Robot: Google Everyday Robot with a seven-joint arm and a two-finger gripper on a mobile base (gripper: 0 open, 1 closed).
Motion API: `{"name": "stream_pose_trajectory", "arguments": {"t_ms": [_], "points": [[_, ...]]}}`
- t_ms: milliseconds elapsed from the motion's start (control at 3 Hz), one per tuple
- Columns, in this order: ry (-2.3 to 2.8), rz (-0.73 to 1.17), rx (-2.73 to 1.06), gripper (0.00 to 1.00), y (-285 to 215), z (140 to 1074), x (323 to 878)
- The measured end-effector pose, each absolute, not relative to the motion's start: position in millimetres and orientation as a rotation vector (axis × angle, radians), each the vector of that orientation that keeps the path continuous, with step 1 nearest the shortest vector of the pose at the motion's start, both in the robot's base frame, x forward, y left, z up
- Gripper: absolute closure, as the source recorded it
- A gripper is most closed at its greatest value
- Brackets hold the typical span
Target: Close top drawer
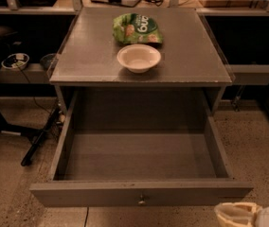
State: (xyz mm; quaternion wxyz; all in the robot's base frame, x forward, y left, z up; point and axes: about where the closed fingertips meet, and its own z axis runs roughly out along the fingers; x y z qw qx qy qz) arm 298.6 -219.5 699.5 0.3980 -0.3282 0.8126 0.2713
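top drawer [139, 193] wide open | cabinet top [191, 56]: bowl [138, 57], green bag [137, 29] just behind, white lettering unreadable | gripper [241, 215] bottom right, near drawer's front corner; grip: cannot tell

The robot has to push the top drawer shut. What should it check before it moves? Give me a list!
1. Top drawer is pulled far out and needs closing: ok.
2. Nothing inside the drawer sticks up to jam it: ok.
3. Knob at the middle of the drawer front is in sight: ok.
4. Claw is lined up with the middle of the front: not ok, it sits low in the bottom right corner, near the front's right end.
5. Bowl and green snack bag sit on the cabinet top, not hanging over the edge: ok.
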Motion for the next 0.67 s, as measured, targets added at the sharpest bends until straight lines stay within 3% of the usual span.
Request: {"name": "stream_pose_trajectory", "arguments": {"t_ms": [667], "points": [[2.111,0.422,-0.817,1.0,-226.0,678.4,312.3]]}}
